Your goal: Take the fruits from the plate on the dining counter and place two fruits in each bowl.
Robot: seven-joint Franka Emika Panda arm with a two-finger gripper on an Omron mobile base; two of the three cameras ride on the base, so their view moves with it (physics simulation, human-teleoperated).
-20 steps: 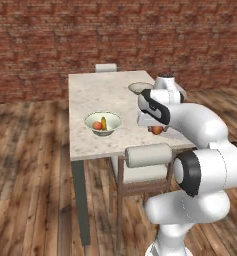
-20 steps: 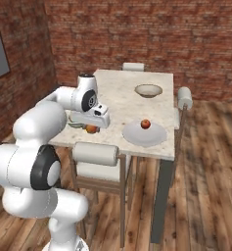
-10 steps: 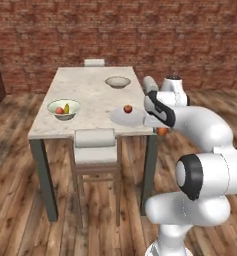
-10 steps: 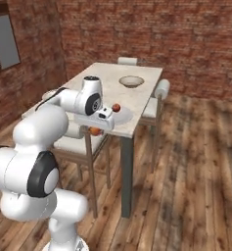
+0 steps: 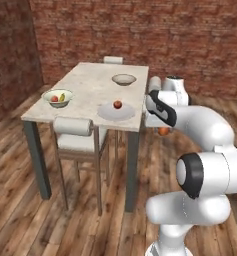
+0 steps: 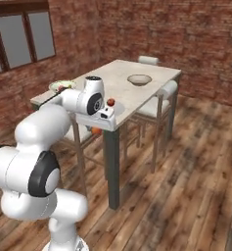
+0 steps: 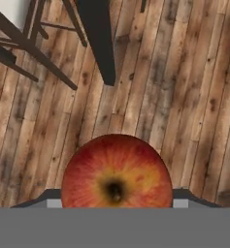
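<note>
Round red-orange apple (image 7: 116,173) sat pinched in your gripper (image 5: 163,131), off the beige stone counter's (image 5: 92,85) near edge, over floor. Shallow tan bowl (image 5: 124,79) lay ahead-left across the top; carry it there.

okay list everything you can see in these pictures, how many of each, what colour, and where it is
dining counter: one, beige speckled top, dark legs, before the brick wall
plate: one, pale grey, near counter corner
apple on plate: one, red
green-white bowl: one, left edge, holding a red fruit and a yellow one
tan bowl: one, far end
chairs: several, white-cushioned, around the counter
held apple: one, red-orange, over the wood floor
hand: one, white, closed on the held apple
</note>
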